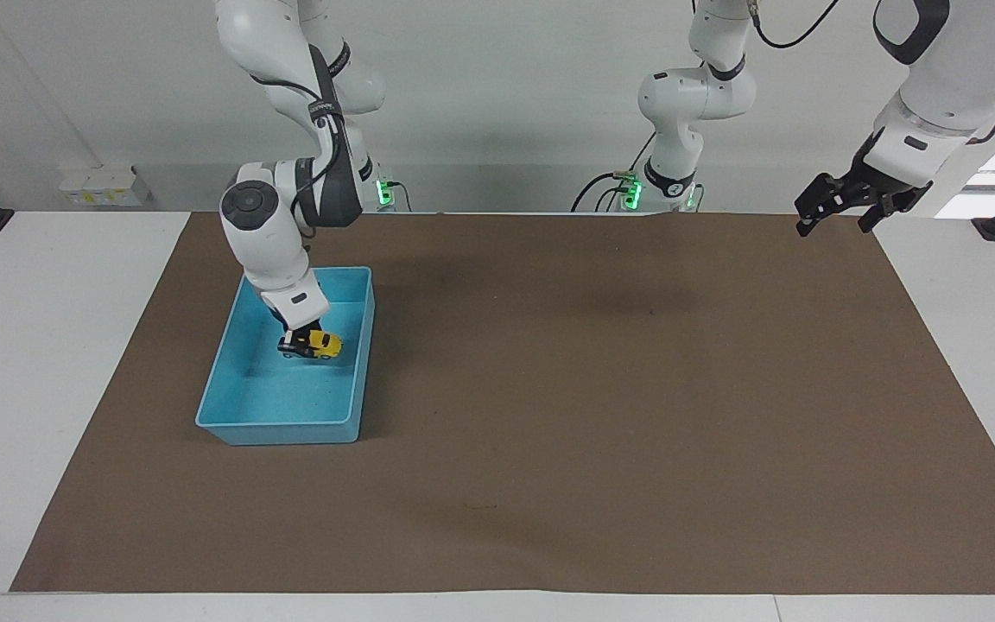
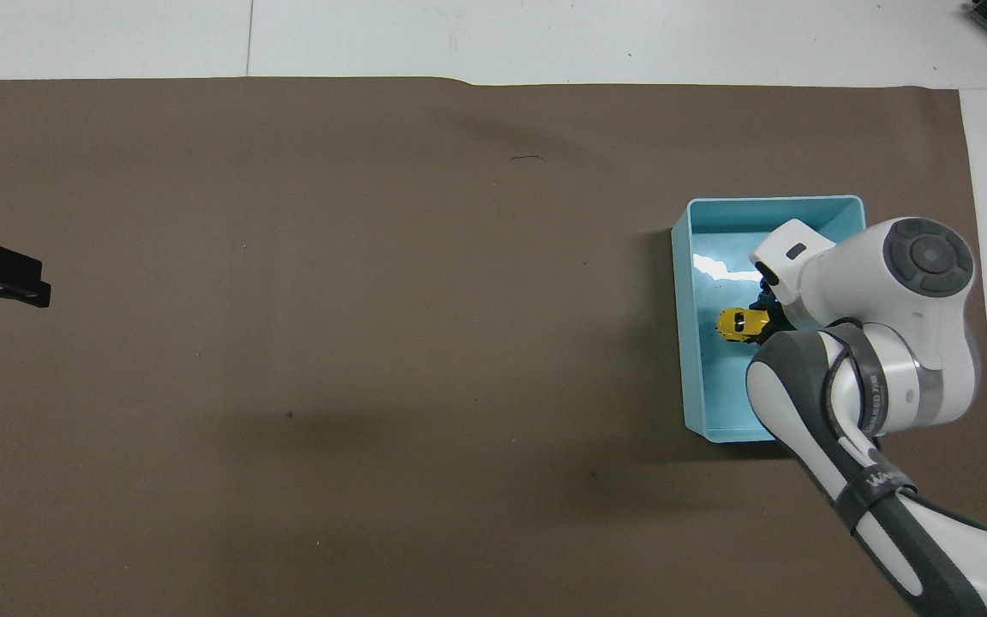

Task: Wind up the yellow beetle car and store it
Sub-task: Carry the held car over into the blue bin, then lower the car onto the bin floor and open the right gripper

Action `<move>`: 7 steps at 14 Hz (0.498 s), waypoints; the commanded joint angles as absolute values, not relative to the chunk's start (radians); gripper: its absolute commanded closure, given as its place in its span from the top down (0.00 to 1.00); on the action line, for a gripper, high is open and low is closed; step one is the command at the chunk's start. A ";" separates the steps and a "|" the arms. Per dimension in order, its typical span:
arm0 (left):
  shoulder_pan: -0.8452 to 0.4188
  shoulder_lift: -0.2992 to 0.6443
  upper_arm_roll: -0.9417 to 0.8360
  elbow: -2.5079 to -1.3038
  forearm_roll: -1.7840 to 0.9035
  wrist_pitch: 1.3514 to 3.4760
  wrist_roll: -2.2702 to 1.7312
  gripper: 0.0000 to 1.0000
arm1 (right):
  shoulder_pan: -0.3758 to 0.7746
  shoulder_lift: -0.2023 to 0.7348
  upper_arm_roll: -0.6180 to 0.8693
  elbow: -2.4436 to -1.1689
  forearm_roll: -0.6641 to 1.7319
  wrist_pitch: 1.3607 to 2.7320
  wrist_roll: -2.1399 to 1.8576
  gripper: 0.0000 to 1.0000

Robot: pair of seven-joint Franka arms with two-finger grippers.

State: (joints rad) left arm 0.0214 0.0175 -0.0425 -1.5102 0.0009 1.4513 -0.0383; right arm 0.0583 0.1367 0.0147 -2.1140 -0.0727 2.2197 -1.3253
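Right gripper (image 1: 299,339) is down inside the bin (image 1: 238,393), its fingers closed on one end of the car (image 1: 314,345), which it holds just over the bin floor or on it; which of the two cannot be told. Its arm comes in over the bin wall nearest the robots.

Brown mat (image 1: 601,415) covers most of the table (image 1: 48,363), and the bin stands on it at the right arm's end. Within the bin, the car (image 2: 740,324) is about midway along its length and nearer the wall that faces the mat's middle.

Left gripper (image 1: 834,207) waits in the air well apart from the bin, over the mat's edge at the left arm's end, its fingers spread and holding nothing.
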 commanded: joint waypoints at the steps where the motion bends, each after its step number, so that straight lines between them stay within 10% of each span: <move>1: 0.037 0.009 -0.054 -1.508 0.014 1.434 -0.046 1.00 | 0.046 0.127 0.023 -2.132 -0.095 2.241 -1.335 0.00; 7: 0.037 0.009 -0.054 -1.508 0.014 1.434 -0.046 1.00 | 0.046 0.161 0.025 -2.146 -0.117 2.276 -1.327 0.00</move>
State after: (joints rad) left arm 0.0214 0.0175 -0.0425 -1.5102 0.0009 1.4513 -0.0383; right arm 0.0583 0.1500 0.0151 -2.1266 -0.0891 2.2335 -1.3253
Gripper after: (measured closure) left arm 0.000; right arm 0.551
